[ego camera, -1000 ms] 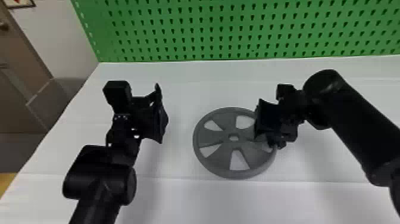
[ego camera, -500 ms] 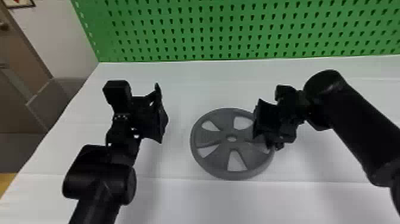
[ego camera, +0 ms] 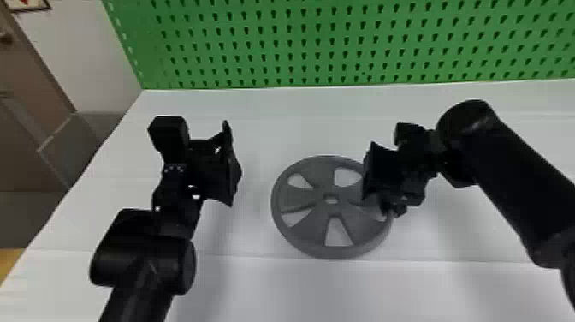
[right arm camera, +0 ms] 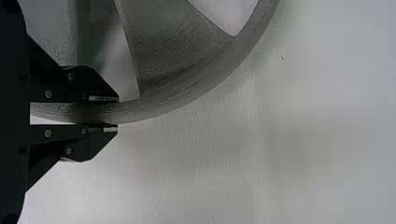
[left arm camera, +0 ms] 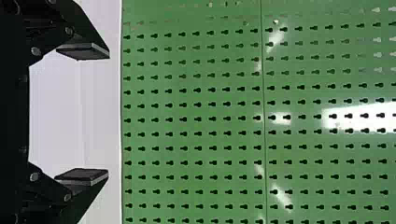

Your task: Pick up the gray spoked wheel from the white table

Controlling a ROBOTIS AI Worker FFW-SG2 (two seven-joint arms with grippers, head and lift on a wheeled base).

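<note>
Toward three o'clock on the gray spoked wheel (ego camera: 306, 198), taking twelve as the pegboard (ego camera: 325, 43) side, the right end effector (right arm camera: 116, 113) has the rim (right arm camera: 201, 86) pinched, its jaws close together, one on the hub side and one on the outer side. Over the past second, in the head view, that end effector and the wheel have slid a little toward nine o'clock, and by much the same amount. The shared drift is the useful news: the wheel seems to follow the grip rather than slip out of it, so I judge the grasping step done and the lift either beginning or about to begin. Whether the wheel has left the white surface (ego camera: 299, 295) I cannot tell; it shows broad and nearly level there, over the middle of the work area. The left end effector (left arm camera: 109, 112), parked with its jaws spread, stands well apart, between nine and ten o'clock of the hub, and has not shifted. What remains is probably a slow, straight rise. Since the hold is at one edge, the hub and far rim may sag toward nine o'clock or twist in the pinch, so a firm squeeze and a steady wrist would matter most.
</note>
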